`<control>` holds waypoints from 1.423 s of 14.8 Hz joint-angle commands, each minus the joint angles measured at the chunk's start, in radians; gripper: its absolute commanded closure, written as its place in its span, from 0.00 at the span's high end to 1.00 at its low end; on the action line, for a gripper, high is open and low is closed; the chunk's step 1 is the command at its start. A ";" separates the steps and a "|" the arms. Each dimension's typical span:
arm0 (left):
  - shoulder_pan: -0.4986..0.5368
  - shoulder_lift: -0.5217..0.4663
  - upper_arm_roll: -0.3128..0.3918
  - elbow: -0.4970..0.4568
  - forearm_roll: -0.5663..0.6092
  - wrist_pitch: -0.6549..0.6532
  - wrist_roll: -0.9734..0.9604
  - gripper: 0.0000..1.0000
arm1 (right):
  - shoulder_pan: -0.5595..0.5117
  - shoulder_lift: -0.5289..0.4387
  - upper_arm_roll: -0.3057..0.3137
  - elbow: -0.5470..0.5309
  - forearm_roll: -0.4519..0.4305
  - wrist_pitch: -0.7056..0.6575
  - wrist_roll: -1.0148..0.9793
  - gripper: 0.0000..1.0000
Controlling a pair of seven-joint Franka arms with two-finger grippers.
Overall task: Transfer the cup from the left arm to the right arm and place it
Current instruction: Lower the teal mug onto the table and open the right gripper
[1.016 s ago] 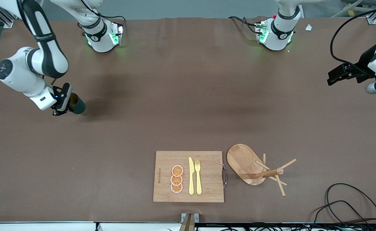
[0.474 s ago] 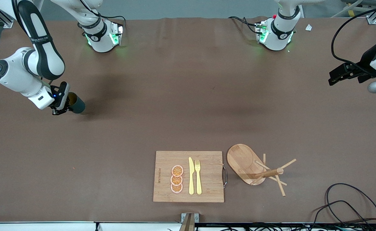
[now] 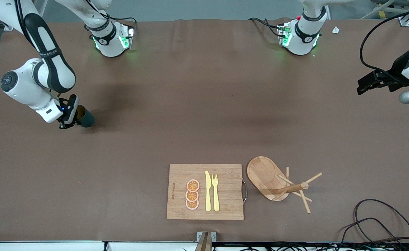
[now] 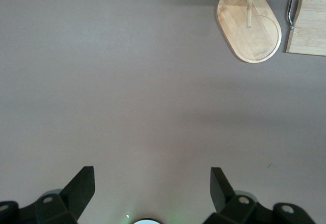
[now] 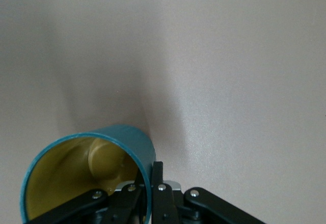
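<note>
The dark teal cup with a yellow inside is held at the right arm's end of the table, tilted, low over the brown tabletop. My right gripper is shut on its rim, one finger inside and one outside, as the right wrist view shows on the cup at my right gripper. Whether the cup touches the table I cannot tell. My left gripper is open and empty, raised over the table's edge at the left arm's end; its two fingers stand wide apart in the left wrist view.
A wooden cutting board with three orange slices, a yellow knife and a fork lies near the front camera. A wooden mug rack lies beside it. Black cables lie at the corner.
The right arm has shifted a little, carrying the cup slightly toward the table's middle and lower. The left arm has barely moved.
</note>
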 commanded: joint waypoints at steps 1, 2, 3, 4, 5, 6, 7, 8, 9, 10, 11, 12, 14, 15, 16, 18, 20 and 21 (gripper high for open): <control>0.006 0.011 -0.002 0.021 -0.013 -0.002 -0.005 1.00 | -0.039 0.011 0.015 -0.016 0.051 0.034 -0.037 0.56; 0.006 0.011 -0.002 0.021 -0.011 -0.002 -0.005 1.00 | -0.039 0.010 0.017 -0.014 0.051 0.026 -0.043 1.00; 0.006 0.013 -0.002 0.021 -0.011 -0.002 -0.006 1.00 | -0.039 0.010 0.017 -0.014 0.053 0.023 -0.041 1.00; 0.006 0.017 -0.002 0.021 -0.010 -0.002 -0.006 1.00 | -0.039 0.008 0.018 -0.014 0.054 0.019 -0.040 1.00; 0.006 0.017 -0.002 0.023 -0.010 -0.002 -0.006 1.00 | -0.039 0.008 0.020 -0.013 0.054 0.003 -0.040 1.00; 0.006 0.019 -0.002 0.023 -0.010 0.000 -0.006 1.00 | -0.039 0.005 0.022 -0.013 0.056 -0.006 -0.038 1.00; 0.006 0.019 -0.002 0.023 -0.008 0.000 -0.006 1.00 | -0.039 0.001 0.022 -0.010 0.056 -0.024 -0.037 1.00; 0.006 0.019 -0.002 0.023 -0.008 0.000 -0.005 1.00 | -0.039 -0.010 0.022 -0.002 0.063 -0.055 -0.037 1.00; 0.005 0.019 -0.002 0.023 -0.005 0.000 -0.003 1.00 | -0.039 -0.025 0.020 0.010 0.075 -0.111 -0.040 1.00; 0.005 0.019 -0.002 0.023 -0.005 0.000 -0.002 1.00 | -0.039 -0.047 0.017 0.022 0.082 -0.156 -0.041 1.00; 0.006 0.017 -0.002 0.023 -0.005 0.000 -0.001 1.00 | -0.039 -0.070 0.017 0.033 0.082 -0.194 -0.040 1.00; 0.006 0.017 -0.002 0.023 -0.005 0.000 -0.003 1.00 | -0.039 -0.088 0.015 0.050 0.082 -0.233 -0.037 1.00; 0.008 0.017 -0.002 0.023 -0.005 0.000 -0.003 1.00 | -0.039 -0.119 0.012 0.107 0.082 -0.340 -0.029 1.00; 0.008 0.017 -0.002 0.023 -0.005 0.000 -0.005 1.00 | -0.039 -0.130 0.012 0.136 0.082 -0.386 -0.024 1.00; 0.006 0.019 -0.002 0.023 -0.005 0.000 -0.005 1.00 | -0.043 -0.142 0.009 0.162 0.082 -0.430 -0.014 1.00; 0.005 0.019 -0.002 0.023 -0.007 0.000 -0.008 1.00 | -0.074 -0.144 0.003 0.257 0.080 -0.510 0.018 1.00; 0.008 0.017 -0.002 0.023 -0.010 0.000 0.012 1.00 | -0.086 -0.136 0.002 0.396 0.079 -0.628 0.142 1.00; 0.014 0.016 0.000 0.023 -0.017 0.000 0.015 1.00 | -0.088 -0.131 0.002 0.471 0.068 -0.694 0.211 1.00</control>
